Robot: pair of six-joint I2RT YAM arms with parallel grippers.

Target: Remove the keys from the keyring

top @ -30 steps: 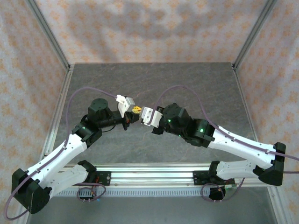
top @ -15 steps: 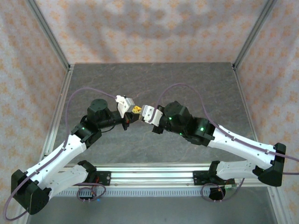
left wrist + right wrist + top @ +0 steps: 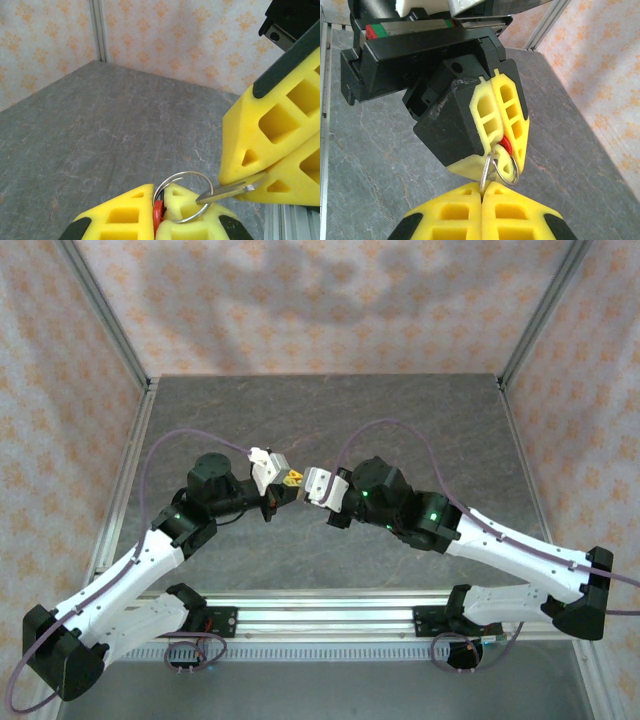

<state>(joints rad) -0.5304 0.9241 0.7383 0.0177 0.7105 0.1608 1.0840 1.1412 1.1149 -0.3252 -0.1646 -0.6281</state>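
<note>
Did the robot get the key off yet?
Both grabs look done: the left gripper pinches the tiny red oblong tag, and the right gripper pinches the small silvery metal key. In hand: getting them apart. Still to do: the key looks threaded on the thin silver wire ring, not off yet.

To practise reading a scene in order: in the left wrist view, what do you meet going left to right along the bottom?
Left gripper's yellow foam finger → bright red oblong tag → small silvery metal key → right gripper's yellow foam fingers.
</note>
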